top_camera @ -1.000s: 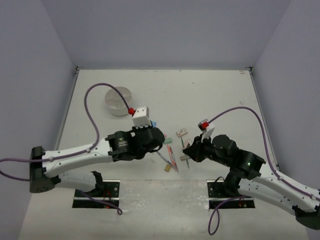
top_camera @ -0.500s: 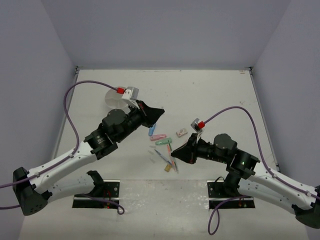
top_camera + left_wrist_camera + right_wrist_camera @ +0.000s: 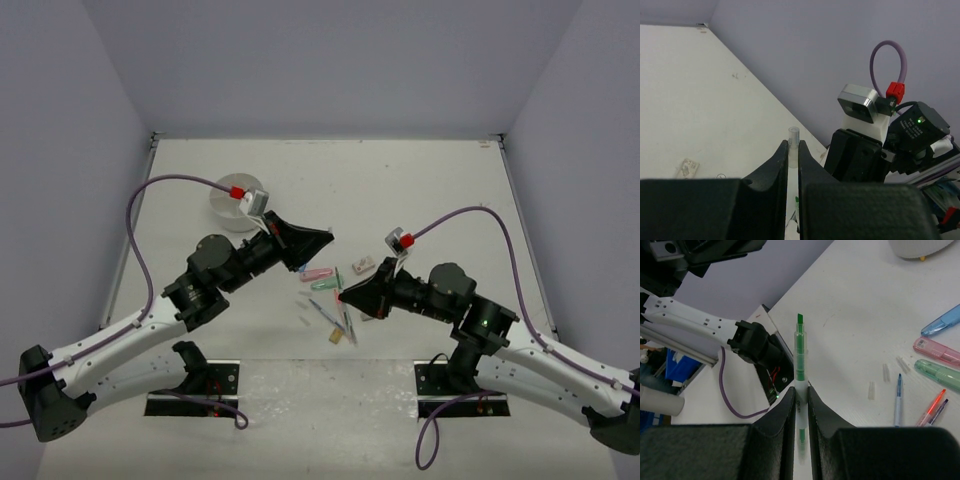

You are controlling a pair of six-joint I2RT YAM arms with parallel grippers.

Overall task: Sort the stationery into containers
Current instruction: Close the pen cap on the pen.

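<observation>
Left hand aloft and clamped, right hand lower, clamped too

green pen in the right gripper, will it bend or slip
Probably stiff: the green pen juts straight out past the right gripper. That long overhang may let it pivot. Slim and round, so likely rolls if dropped.

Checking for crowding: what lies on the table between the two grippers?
In the top view, a pink clip-like piece and a green clip-like piece lie side by side between the left gripper and the right gripper.
</observation>
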